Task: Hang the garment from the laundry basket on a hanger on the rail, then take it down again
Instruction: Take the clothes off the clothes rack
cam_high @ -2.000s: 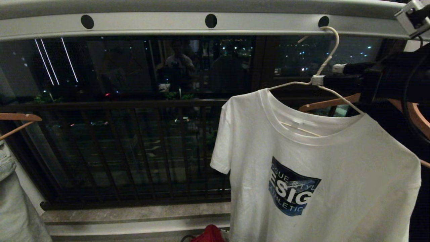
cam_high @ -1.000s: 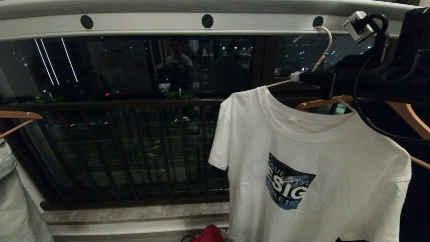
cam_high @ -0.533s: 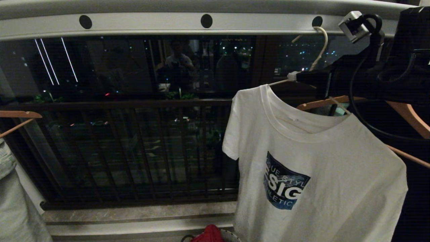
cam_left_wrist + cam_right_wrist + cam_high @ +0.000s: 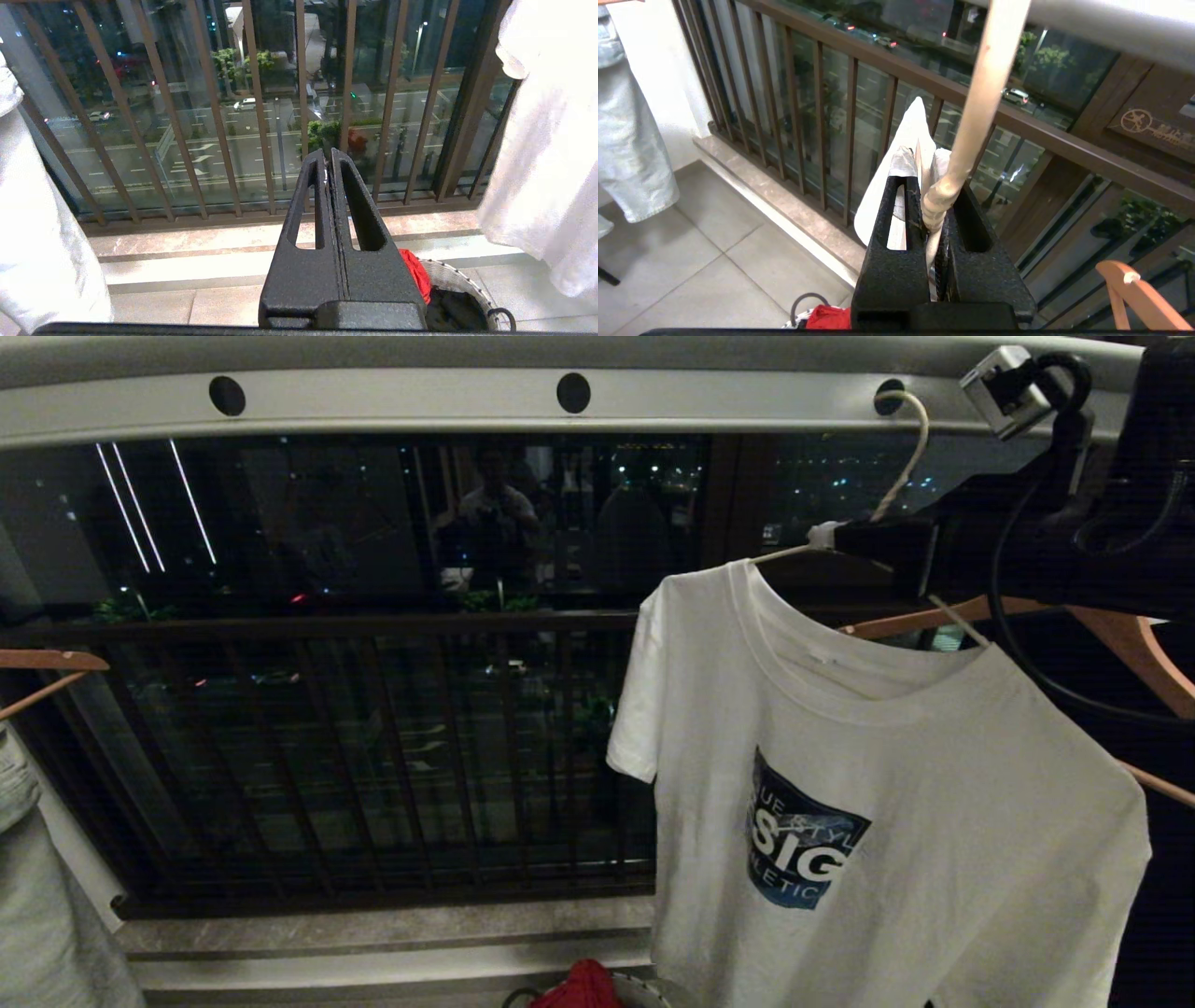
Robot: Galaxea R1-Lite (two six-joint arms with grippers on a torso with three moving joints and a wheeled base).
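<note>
Rail (image 4: 467, 401): pale grey bar across the top of the head view, round dark holes along its face.

Hanger (image 4: 910, 448): white wire; hook seated in the rail's rightmost visible hole, twisted neck running down to the right pincer. In the right wrist view the neck (image 4: 941, 205) sits between the two black fingers.

Right pincer (image 4: 831, 537): reaches in from the right, level, just under the rail; clamped on the hanger's neck, at the top of the shirt's collar.

Shirt (image 4: 887, 803): white, short-sleeved, blue-and-black shield print with white letters on the chest. Draped on the hanger, hanging free below the rail, tilted with its left shoulder higher. One sleeve shows in the left wrist view (image 4: 546, 140).

Left pincer (image 4: 331, 163): fingers pressed together, holding nothing; low down, pointing toward the balcony bars (image 4: 210, 107), well apart from the shirt.

Basket (image 4: 455, 280): white woven rim with a black loop handle, on the floor below the shirt; red cloth (image 4: 416, 273) and something dark inside.

Wooden hangers: one behind the shirt at right (image 4: 1130, 644), one at the far left edge (image 4: 47, 663).

Pale garment (image 4: 37, 896): hangs at the left edge.

Reflection of a person (image 4: 495, 513) in the dark window glass.
</note>
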